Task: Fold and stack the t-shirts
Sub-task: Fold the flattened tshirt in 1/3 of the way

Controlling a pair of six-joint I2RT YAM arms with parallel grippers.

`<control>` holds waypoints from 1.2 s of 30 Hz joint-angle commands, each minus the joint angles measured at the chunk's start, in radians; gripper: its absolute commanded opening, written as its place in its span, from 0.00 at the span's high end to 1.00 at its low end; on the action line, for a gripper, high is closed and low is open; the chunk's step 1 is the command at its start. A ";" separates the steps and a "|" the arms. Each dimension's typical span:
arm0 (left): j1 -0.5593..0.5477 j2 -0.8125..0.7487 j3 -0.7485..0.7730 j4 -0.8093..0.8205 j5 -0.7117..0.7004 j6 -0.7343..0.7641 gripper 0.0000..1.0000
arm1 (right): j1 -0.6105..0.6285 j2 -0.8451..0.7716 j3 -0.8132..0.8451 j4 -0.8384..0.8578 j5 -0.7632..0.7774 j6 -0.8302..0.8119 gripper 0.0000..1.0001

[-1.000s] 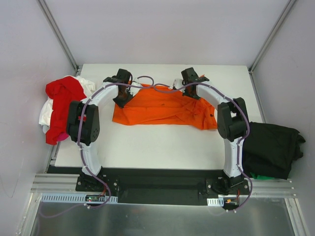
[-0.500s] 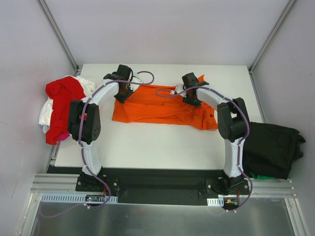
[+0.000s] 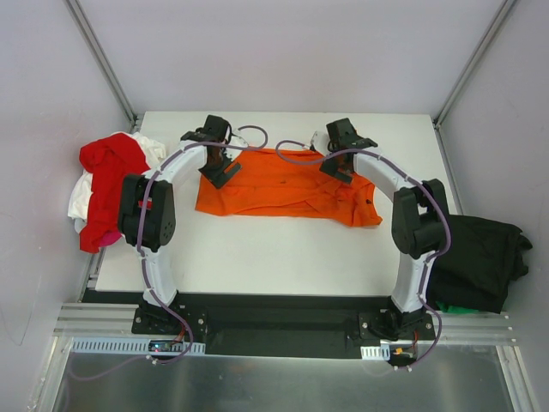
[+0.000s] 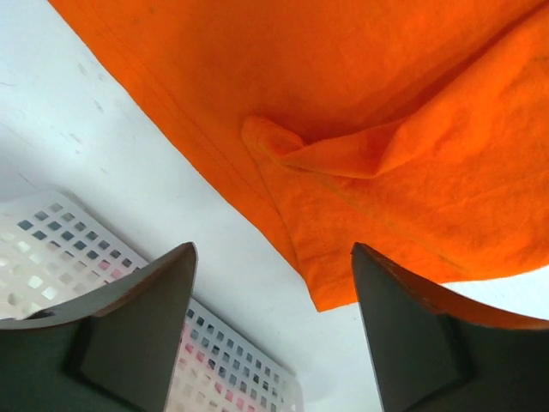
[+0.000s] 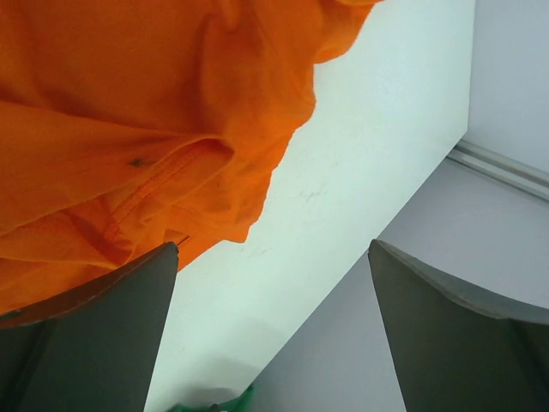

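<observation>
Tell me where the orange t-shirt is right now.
Top view: the orange t-shirt lies spread on the far half of the table, its far edge under the left gripper and right gripper, red shirt to its left, black shirt at right.

We recorded a bright orange t-shirt [image 3: 283,182] at the centre of a plain white table [image 3: 283,249]. At nine o'clock we noted a red t-shirt [image 3: 107,167] and a white t-shirt [image 3: 79,202], and at four o'clock a black t-shirt [image 3: 476,253] with a green sliver [image 3: 455,307]. The arms [image 3: 159,266] were white with black joints and purple cables [image 3: 296,155]. A white basket [image 4: 51,249] bore a grid of square holes.
</observation>
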 commanded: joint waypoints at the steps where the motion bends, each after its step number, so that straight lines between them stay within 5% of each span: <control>1: 0.000 -0.060 0.063 0.063 -0.019 -0.053 0.20 | -0.024 -0.045 0.048 0.047 0.001 0.093 0.02; 13: 0.000 0.130 0.358 0.118 -0.120 -0.127 0.20 | -0.105 0.199 0.324 0.057 -0.006 0.235 0.03; 19: -0.002 0.147 0.339 0.157 -0.136 -0.118 0.21 | -0.154 0.335 0.499 0.004 -0.054 0.364 0.01; 28: -0.002 0.137 0.275 0.226 -0.145 -0.145 0.23 | -0.164 0.360 0.528 0.104 -0.060 0.429 0.01; 36: -0.002 0.129 0.223 0.246 -0.163 -0.138 0.24 | -0.179 0.406 0.649 0.001 -0.238 0.516 0.01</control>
